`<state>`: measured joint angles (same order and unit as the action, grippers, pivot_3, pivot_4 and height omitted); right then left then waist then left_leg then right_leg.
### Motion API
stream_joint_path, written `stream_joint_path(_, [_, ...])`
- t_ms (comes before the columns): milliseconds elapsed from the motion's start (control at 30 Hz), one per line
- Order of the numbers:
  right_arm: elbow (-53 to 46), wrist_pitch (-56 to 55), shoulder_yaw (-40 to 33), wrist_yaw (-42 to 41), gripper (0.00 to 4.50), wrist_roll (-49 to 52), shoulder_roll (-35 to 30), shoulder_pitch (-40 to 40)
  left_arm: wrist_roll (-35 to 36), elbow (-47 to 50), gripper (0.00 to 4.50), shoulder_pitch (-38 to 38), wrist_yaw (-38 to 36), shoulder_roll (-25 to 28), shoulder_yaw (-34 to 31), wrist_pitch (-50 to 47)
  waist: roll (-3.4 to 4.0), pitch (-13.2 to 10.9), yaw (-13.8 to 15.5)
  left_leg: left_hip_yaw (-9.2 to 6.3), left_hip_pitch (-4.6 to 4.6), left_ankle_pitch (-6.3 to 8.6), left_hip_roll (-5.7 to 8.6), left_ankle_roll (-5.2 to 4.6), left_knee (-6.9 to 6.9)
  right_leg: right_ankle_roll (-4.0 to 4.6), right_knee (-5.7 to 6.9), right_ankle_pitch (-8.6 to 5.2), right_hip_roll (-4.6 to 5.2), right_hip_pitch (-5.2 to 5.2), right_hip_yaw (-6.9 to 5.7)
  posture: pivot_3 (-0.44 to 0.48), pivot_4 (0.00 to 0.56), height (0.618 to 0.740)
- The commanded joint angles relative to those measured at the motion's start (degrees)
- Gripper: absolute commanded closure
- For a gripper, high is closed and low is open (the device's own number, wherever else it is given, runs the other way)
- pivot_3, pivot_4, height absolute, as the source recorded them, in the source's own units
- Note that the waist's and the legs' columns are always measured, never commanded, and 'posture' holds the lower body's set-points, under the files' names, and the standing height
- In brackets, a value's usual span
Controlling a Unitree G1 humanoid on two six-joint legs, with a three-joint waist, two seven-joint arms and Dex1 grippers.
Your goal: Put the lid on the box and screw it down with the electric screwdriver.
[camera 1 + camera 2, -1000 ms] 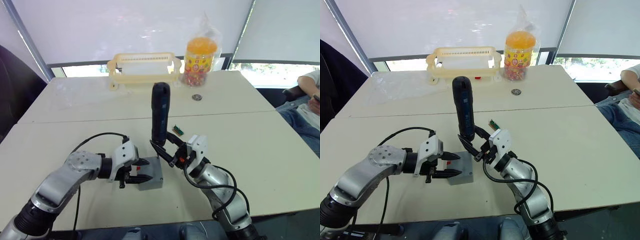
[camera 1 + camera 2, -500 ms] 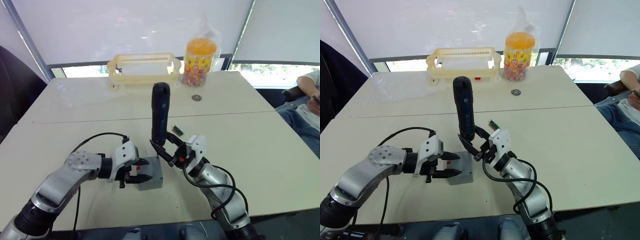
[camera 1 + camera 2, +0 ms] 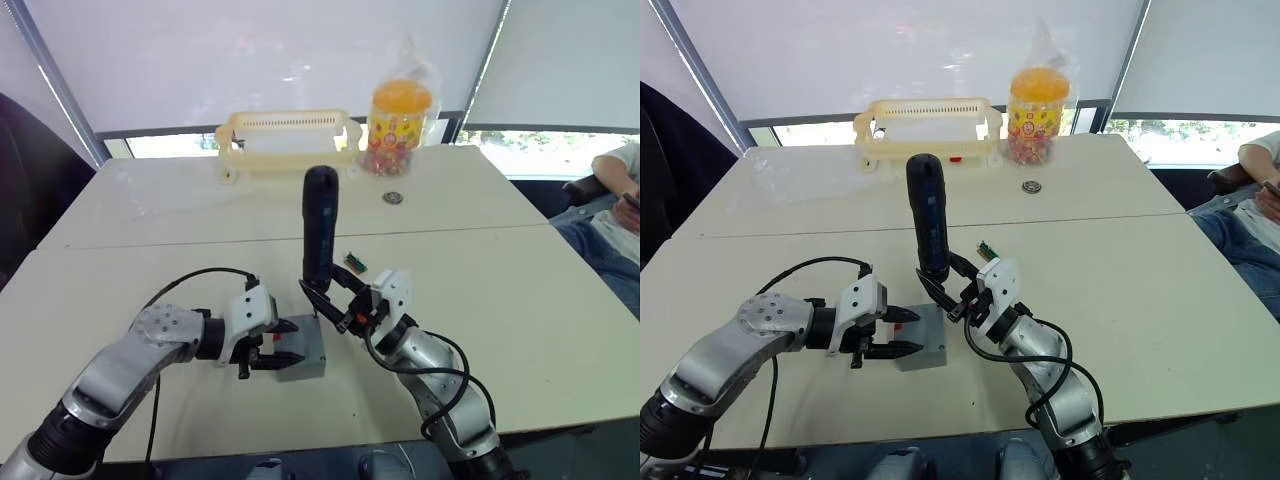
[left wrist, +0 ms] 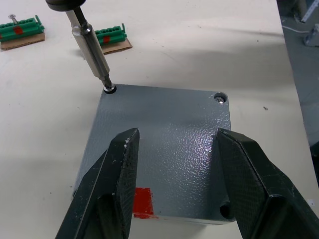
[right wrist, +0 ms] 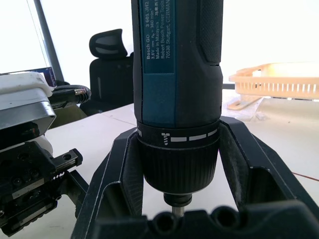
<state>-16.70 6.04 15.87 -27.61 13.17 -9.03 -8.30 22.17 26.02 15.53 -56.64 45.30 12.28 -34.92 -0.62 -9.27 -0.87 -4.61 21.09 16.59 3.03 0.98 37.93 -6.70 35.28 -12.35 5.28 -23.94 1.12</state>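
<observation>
Cream table — lidded box, electric screwdriver upright, bit seemingly at corner screw.

the electric screwdriver label reads "bosch go", "robert bosch power tools".

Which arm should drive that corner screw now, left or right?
Right. The right gripper holds the electric screwdriver upright, bit on the lid corner screw; the left gripper is over the lid.

A cream slotted plastic basket and an orange-lidded clear candy jar stand along the beige tabletop's far edge; a small round metal disc lies just before the jar.
</observation>
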Motion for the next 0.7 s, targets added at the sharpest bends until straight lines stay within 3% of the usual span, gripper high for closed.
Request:
stream_joint_path(33, [2.5, 4.6, 0.9, -0.3, 2.73, 0.0, -0.7, 2.2, -1.5, -0.8, 2.03, -1.7, -0.9, 1.4, 2.1, -0.9, 0.03, 0.0, 0.0, 0.0, -0.08, 0.0, -0.01, -0.01, -0.03, 0.01, -0.03, -0.01, 0.0, 0.08, 0.0, 0.0, 0.15, 0.74])
stream_joint_path(200, [1.7, 5.5, 1.3, -0.4, 2.73, 0.4, -0.7, 2.8, -1.9, -0.7, 2.03, -2.5, -1.0, 1.8, 1.9, -0.4, -0.06, 0.1, 0.0, 0.0, -0.88, 0.03, 0.0, -0.03, -0.57, 0.06, -0.18, -0.53, 0.1, 0.66, 0.0, 0.0, 0.15, 0.74])
stream_joint_path(700, [2.9, 3.9, 2.2, -1.1, 2.73, -1.3, -1.2, 2.7, -2.4, -1.4, 2.03, -1.8, -1.2, 2.3, 2.1, 0.1, 0.0, 0.2, 0.0, -0.07, -0.94, 0.03, -0.02, -0.03, -0.72, 0.09, -0.17, -0.59, 0.09, 0.64, -0.04, 0.0, 0.15, 0.74])
